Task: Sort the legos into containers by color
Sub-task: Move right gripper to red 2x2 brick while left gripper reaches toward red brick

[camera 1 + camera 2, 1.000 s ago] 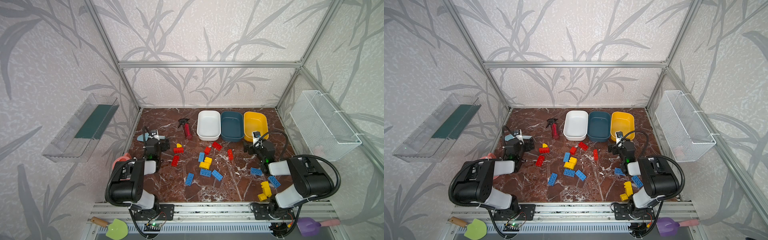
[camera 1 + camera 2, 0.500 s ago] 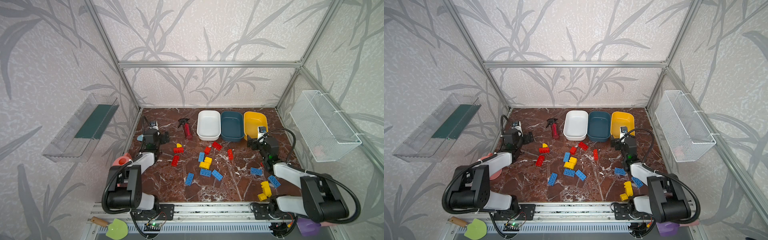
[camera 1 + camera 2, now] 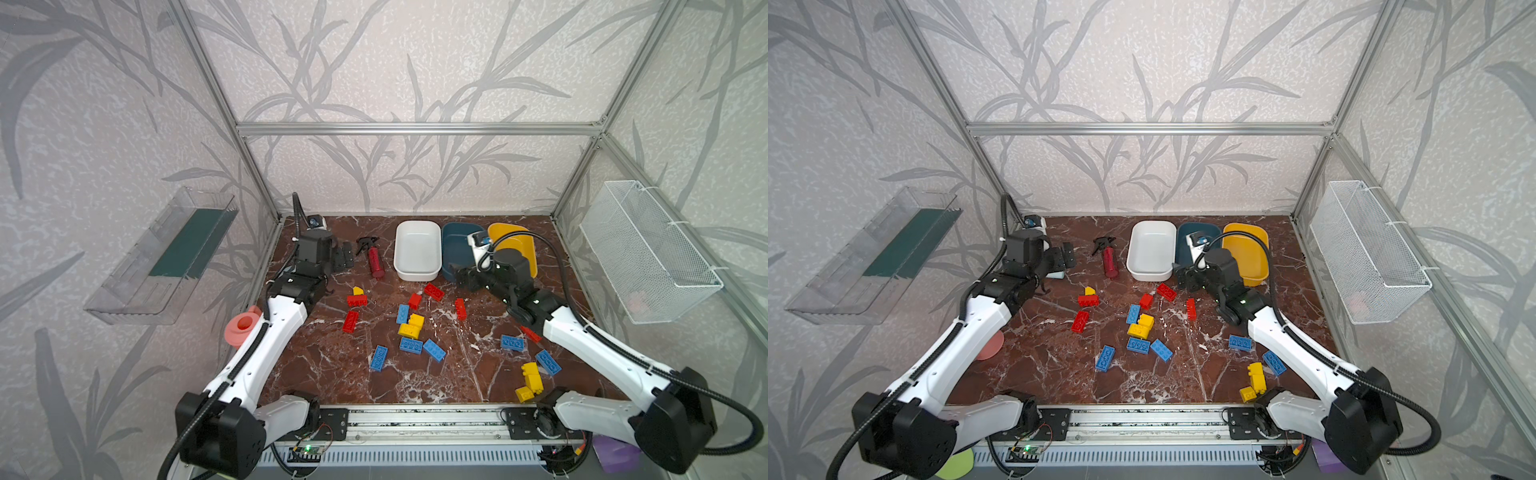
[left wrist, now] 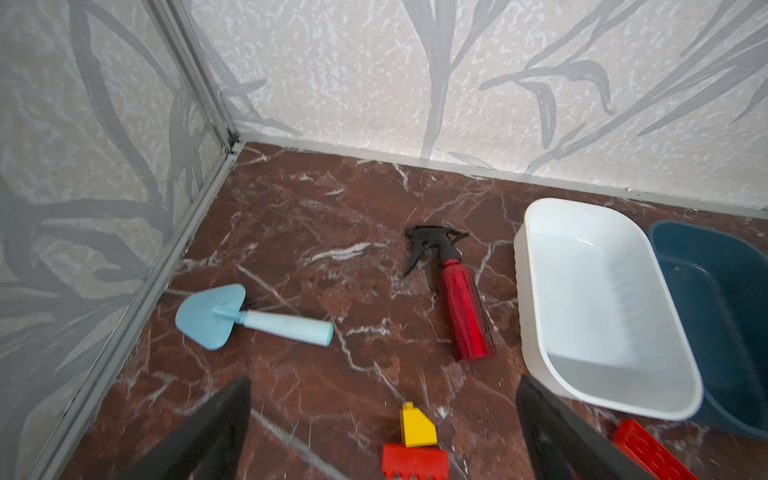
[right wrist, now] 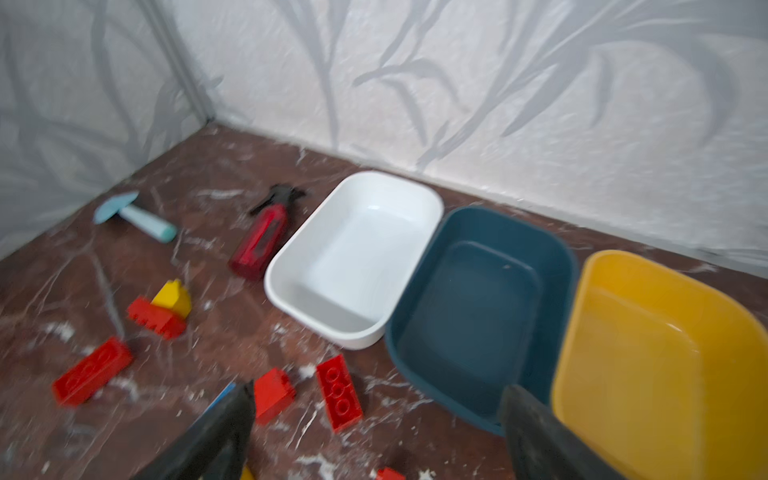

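Red, yellow and blue legos lie scattered on the marble table, among them a red brick (image 3: 433, 291), a yellow pair (image 3: 411, 326) and a blue brick (image 3: 512, 343). The white container (image 3: 417, 249), the teal one (image 3: 455, 249) and the yellow one (image 5: 648, 353) stand in a row at the back, all empty. My left gripper (image 4: 384, 380) hovers open at the back left, above a small yellow lego on a red one (image 4: 415, 457). My right gripper (image 5: 378, 388) hangs open in front of the teal container, over the red brick (image 5: 338, 399), holding nothing.
A dark-red spray bottle (image 3: 376, 262) lies left of the white container. A light-blue trowel (image 4: 232, 318) lies near the back left corner. A pink ring (image 3: 243, 330) sits at the left edge. On the side walls hang a wire basket (image 3: 648, 249) and a clear shelf (image 3: 166, 253).
Both arms have unfolded from a low, tucked posture and stretched toward the back. The left gripper went up and a little back, the right one toward the containers. No lego moved.
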Motion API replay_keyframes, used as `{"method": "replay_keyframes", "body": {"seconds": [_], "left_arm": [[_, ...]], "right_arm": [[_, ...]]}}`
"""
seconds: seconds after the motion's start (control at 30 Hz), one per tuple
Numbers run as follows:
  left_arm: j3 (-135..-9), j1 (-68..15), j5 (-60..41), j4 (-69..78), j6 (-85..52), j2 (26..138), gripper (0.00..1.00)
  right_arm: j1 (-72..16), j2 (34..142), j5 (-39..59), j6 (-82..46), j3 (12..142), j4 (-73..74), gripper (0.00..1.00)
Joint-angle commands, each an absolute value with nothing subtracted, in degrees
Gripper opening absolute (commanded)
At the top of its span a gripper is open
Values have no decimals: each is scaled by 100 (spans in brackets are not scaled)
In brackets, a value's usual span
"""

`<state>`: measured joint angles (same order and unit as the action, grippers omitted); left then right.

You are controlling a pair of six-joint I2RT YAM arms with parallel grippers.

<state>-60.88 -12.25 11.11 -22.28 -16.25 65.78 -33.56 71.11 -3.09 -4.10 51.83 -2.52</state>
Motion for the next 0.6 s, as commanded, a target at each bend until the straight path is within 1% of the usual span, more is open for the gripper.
{"method": "replay_keyframes", "body": {"seconds": [0.0, 0.03, 0.1, 0.17, 0.23, 0.37, 0.47, 0.57], "left_arm": [[-6102, -1213, 636, -3326, -2071, 6001, 97], [-6041, -1213, 442, -3381, -2115, 5839, 97], [-5941, -1222, 236, -3554, -2156, 5589, 96], [-5749, -1224, 155, -3679, -2183, 5280, 95], [-5549, -1222, 52, -3788, -2246, 4994, 95], [-5106, -1215, -261, -3774, -2407, 4481, 95], [-4760, -1214, -283, -3524, -2452, 4242, 95], [-4566, -1213, -176, -3417, -2419, 4182, 95]], "right_arm": [[-3577, 7589, 404, -453, 5392, -1155, 77], [-3627, 7766, 547, -519, 5451, -1191, 72], [-3795, 8090, 538, -646, 5542, -1219, 70], [-4017, 8408, 284, -834, 5607, -1148, 70], [-4176, 8677, 238, -897, 5622, -968, 70], [-4234, 9287, 377, -831, 5909, -1008, 72], [-4228, 9700, 519, -617, 6207, -1118, 72], [-4228, 10102, 627, -371, 6647, -1431, 68]]}}
